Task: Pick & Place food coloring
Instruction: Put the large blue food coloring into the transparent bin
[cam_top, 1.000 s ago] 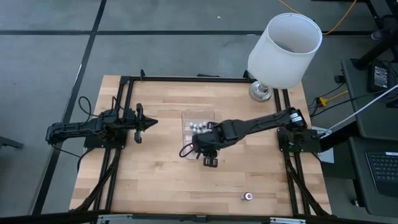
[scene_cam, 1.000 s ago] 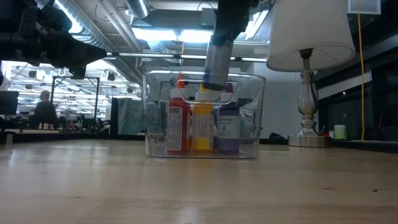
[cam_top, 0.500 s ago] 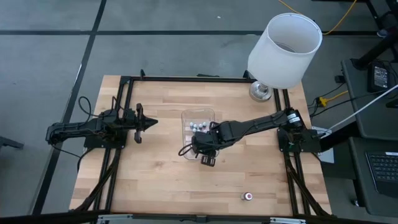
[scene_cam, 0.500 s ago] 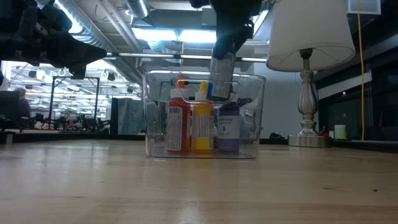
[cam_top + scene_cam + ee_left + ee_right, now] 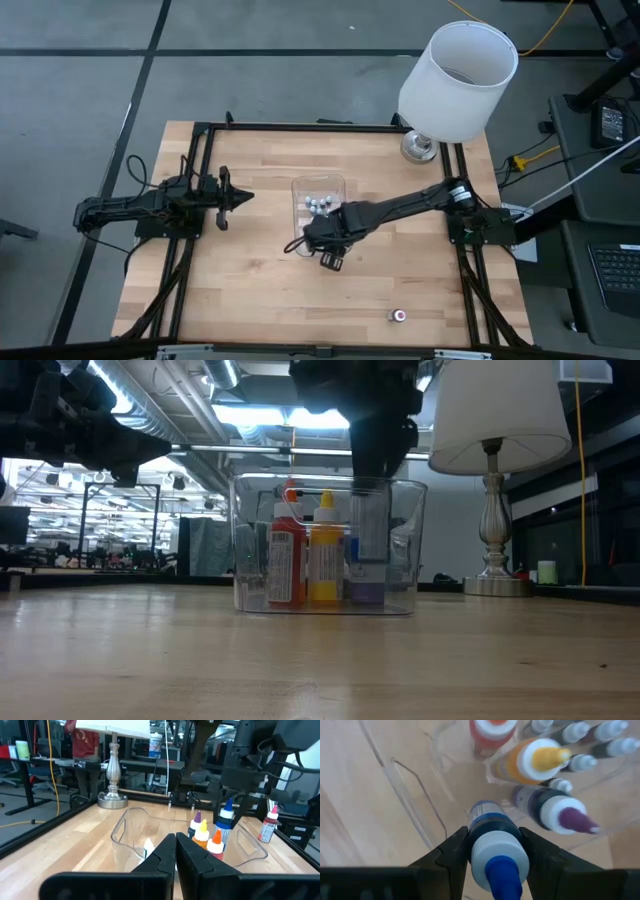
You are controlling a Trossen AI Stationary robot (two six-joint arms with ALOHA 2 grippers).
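Observation:
The food coloring is a set of small bottles standing in a clear plastic tray (image 5: 318, 184) at mid-table. In the low view a red bottle (image 5: 285, 560), a yellow one (image 5: 325, 555) and a purple one (image 5: 366, 588) stand side by side, with several whitish-capped ones (image 5: 318, 203) behind them. My right gripper (image 5: 495, 852) hangs over the tray's near end (image 5: 322, 238), shut on a blue bottle (image 5: 495, 832). One more bottle (image 5: 399, 316) stands alone near the table's near edge. My left gripper (image 5: 243, 198) is shut and waits left of the tray. My right gripper pinches the blue bottle between its two fingers (image 5: 454, 851), on the upper body just under the white cap (image 5: 492, 822). The fingers come from above, pointing down. The bottle hangs upright, its lower part (image 5: 366, 540) inside the tray's walls in front of the purple bottle.
A big white lampshade (image 5: 458, 68) on a metal base (image 5: 419, 147) stands at the table's far right corner. Black frame rails (image 5: 190, 180) run along the left, right and far edges. Bare wood (image 5: 250, 290) lies near and left of the tray.
My right gripper has moved down with the blue bottle. The bottle was above the tray's rim a second ago and now reaches down between the tray's walls. The gripper also shifted slightly toward the table's right. The hold stayed shut.

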